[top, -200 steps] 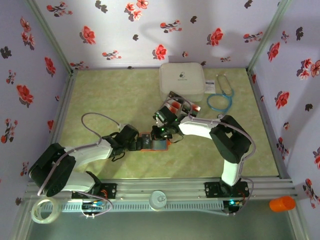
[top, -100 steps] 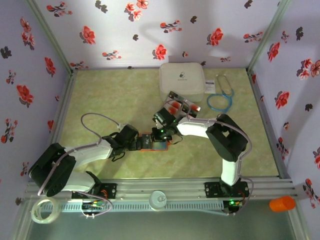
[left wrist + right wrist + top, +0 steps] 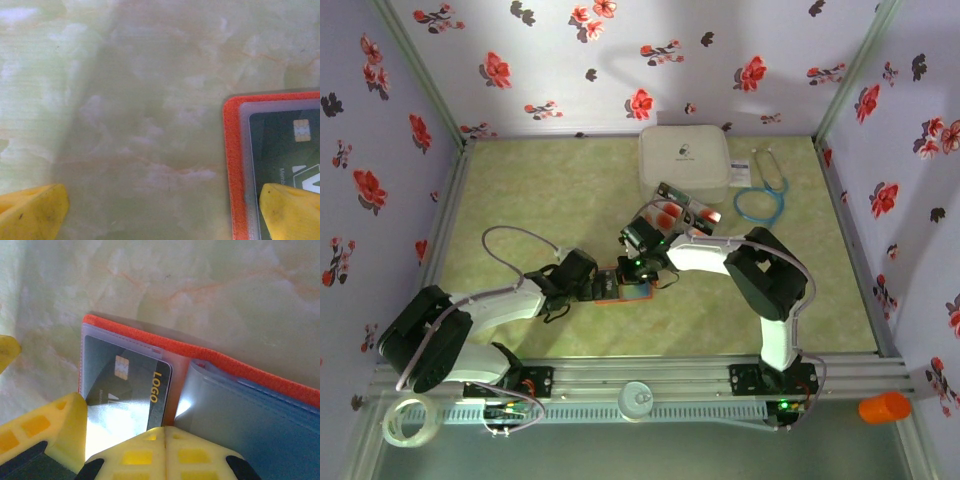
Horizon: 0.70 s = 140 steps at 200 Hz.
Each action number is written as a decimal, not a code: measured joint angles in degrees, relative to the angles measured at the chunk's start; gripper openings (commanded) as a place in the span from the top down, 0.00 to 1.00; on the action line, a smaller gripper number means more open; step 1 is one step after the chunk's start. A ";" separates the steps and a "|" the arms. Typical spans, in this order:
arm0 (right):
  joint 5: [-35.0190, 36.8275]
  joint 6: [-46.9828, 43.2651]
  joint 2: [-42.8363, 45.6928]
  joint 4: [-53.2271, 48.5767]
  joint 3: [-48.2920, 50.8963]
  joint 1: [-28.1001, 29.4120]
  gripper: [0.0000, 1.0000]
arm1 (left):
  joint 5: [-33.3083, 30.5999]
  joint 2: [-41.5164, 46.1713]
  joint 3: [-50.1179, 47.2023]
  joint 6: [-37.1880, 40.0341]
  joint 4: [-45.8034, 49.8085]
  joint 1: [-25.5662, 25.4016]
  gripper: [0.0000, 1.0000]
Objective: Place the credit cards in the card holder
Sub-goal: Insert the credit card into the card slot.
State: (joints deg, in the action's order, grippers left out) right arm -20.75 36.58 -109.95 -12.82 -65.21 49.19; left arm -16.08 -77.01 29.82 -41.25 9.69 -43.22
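The small flat orange folding card holder (image 3: pixel 625 291) lies open on the pale green marbled table (image 3: pixel 520 190), with its grey-blue lining up. Under the holder's clear plastic sleeve sits a dark credit card (image 3: pixel 127 385) with a gold chip and the word LOGO. The right gripper (image 3: pixel 165 440) has its yellow fingers pressed together with no gap, tips down at the near edge of that card. It looks to be nudging the card rather than pinching it, though I can't be sure it grips nothing. The left gripper (image 3: pixel 160 215) is spread to its fullest at the holder's left end, one fingertip over the sleeve and the other over bare table, clasping nothing. The remaining loose cards (image 3: pixel 677 212) lie beyond the holder, between it and a big white rounded case (image 3: pixel 683 160). I'd judge each card light, stiff and slick, awkward to lift flat off the table, so best taken by a short edge or a raised corner. The holder looks soft and floppy, apt to slide or fold, so it wants pinning by its orange rim.
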 measured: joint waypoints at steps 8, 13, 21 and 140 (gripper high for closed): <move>0.00 0.00 0.00 -0.07 -0.04 0.00 0.92 | 0.00 0.00 0.00 0.00 0.00 0.00 0.00; 0.02 0.00 0.00 -0.17 -0.11 0.00 0.91 | 0.00 0.00 0.02 0.00 0.04 0.00 0.00; 0.02 -0.02 0.09 -0.35 -0.15 0.00 0.90 | 0.00 0.09 0.02 0.00 0.11 0.00 0.00; 3.48 -2.64 10.71 -5.62 1.92 -6.51 0.83 | 3.80 7.39 8.04 -0.07 6.82 1.31 0.00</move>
State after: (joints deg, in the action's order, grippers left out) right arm -17.28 33.93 -99.24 -18.44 -63.29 42.68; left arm -12.27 -69.63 37.87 -41.32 16.51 -41.91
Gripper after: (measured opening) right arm 0.190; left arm 0.998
